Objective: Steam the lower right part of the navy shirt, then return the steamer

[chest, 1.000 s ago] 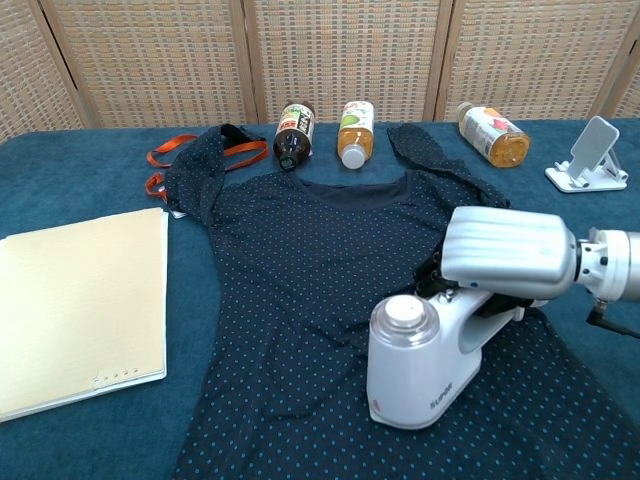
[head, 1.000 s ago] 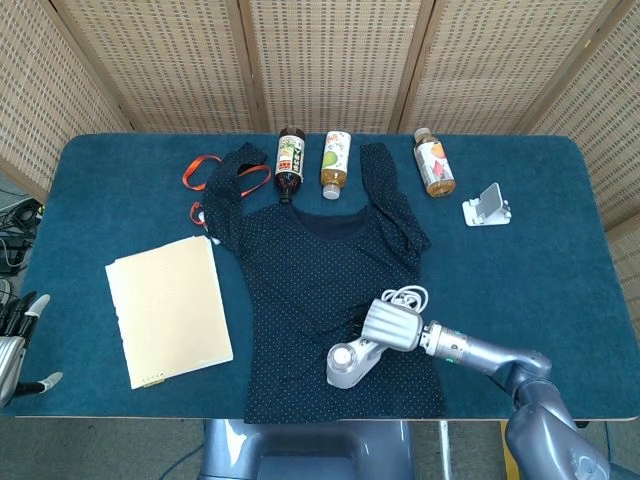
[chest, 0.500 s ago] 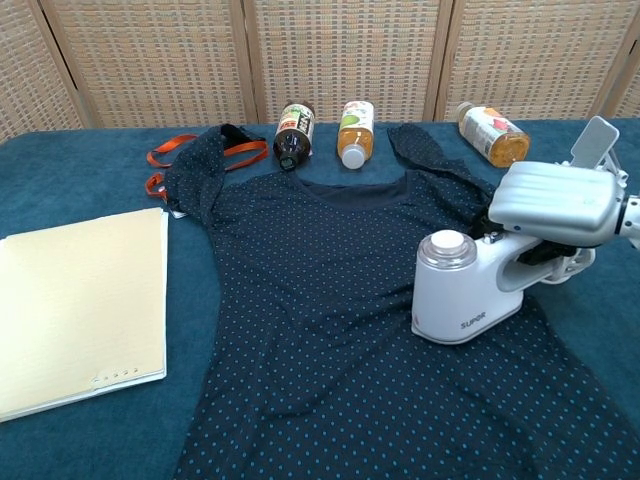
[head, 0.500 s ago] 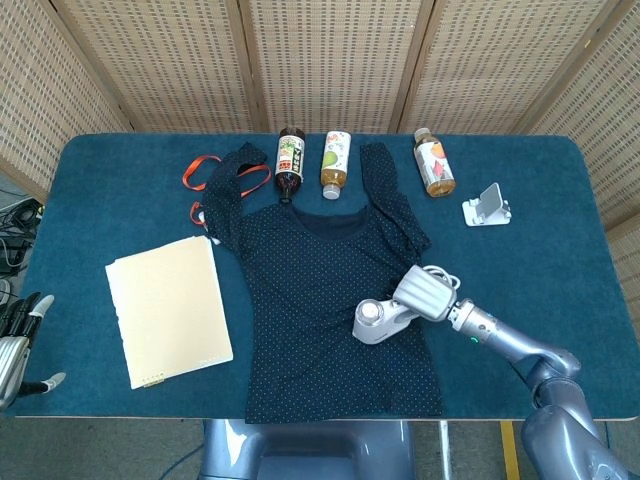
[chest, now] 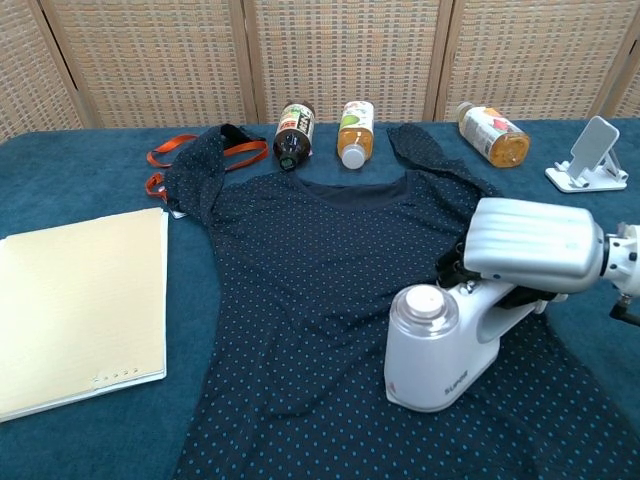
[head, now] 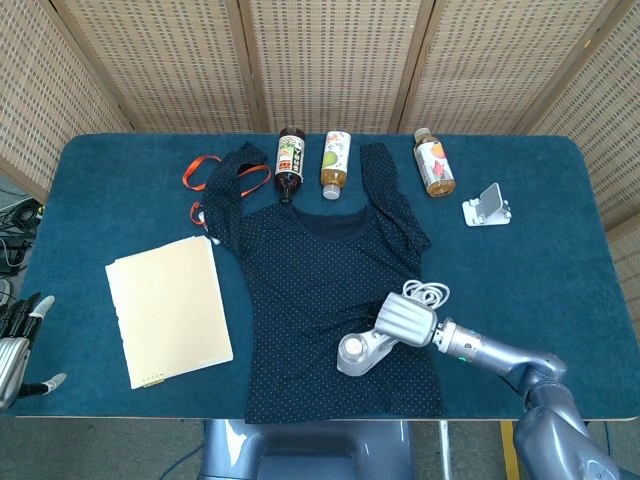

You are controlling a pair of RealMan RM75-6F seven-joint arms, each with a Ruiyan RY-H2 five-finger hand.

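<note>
Right hand [chest: 535, 255] reaches in low from right, wrapped round handle of white handheld steamer [chest: 440, 345], its base on lower right of navy dotted shirt [head: 330, 290]. Left hand [head: 18, 335] at left desk edge, fingers spread, holding nothing. Beyond steamer: three bottles lying in row [head: 336, 163], one white phone stand [head: 487, 207].

Navy shirt [chest: 330, 290] with pale blue dots, white steamer [chest: 440, 345], cream notebook [chest: 75, 305], teal tablecloth [head: 130, 200]
</note>
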